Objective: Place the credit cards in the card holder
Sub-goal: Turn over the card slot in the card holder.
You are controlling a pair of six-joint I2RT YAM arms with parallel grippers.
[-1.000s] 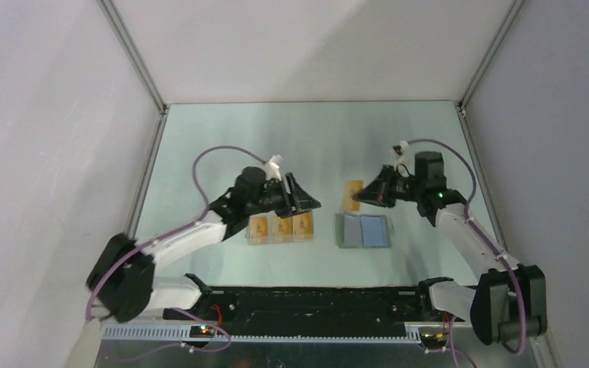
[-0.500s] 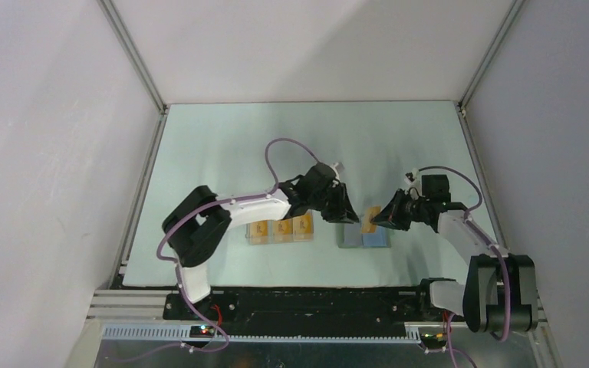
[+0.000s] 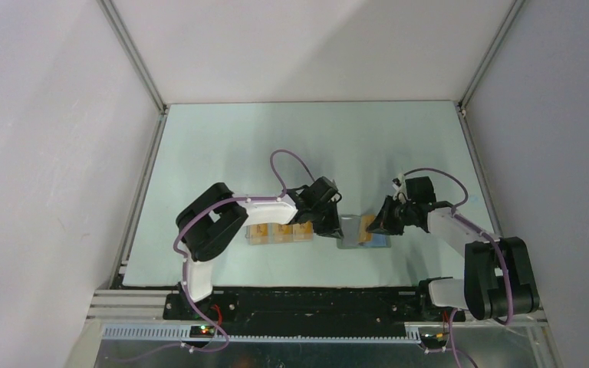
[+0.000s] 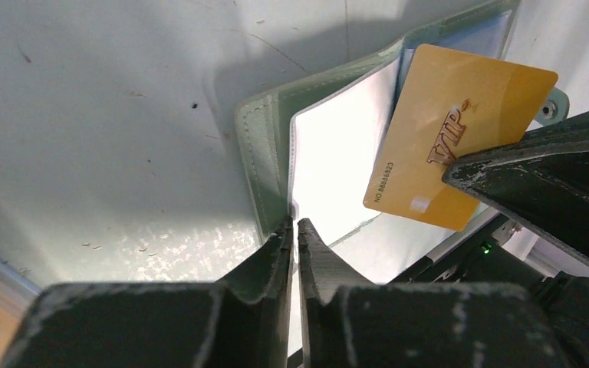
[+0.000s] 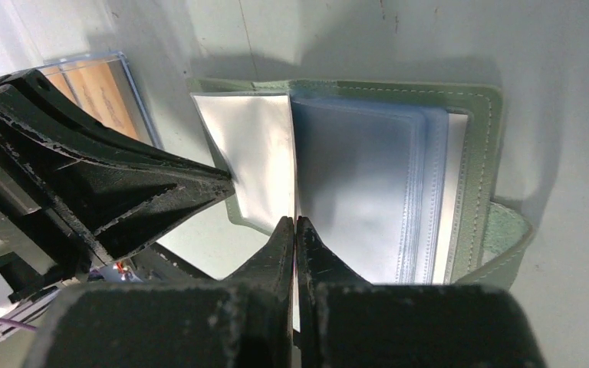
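Near the bench's point(image 3: 222, 138) front edge, centre-right, the card holder point(image 3: 349, 234) is laid open and flat, its grey-green cover facing down and light blue sleeves point(image 5: 353, 184) facing up. Its snap tab point(image 5: 506, 238) sticks out on the side toward the right arm.

The left gripper point(image 4: 294, 230) is set low at the holder's left half. Its jaws are narrowed almost to nothing, w/ the corner of a white leaf point(image 4: 337, 153) of the holder pinched between the tips. That leaf is lifted slightly off the cover.

The right gripper point(image 5: 296, 228) is brought in from the opposite side, tips over the middle of the holder. Its jaws are closed tight on one gold card point(image 4: 460, 142), marked "VIP" w/ a no. along one edge. The card is held tilted above the holder's right half, one corner just beside the lifted leaf. Whether it touches the leaf cannot be told.

Left of the holder, approx. level w/ it, a clear box point(image 5: 139, 103) is seen w/ the other credit cards point(image 3: 281, 228) side by side in it. They are partly hidden under the left arm in the top view.
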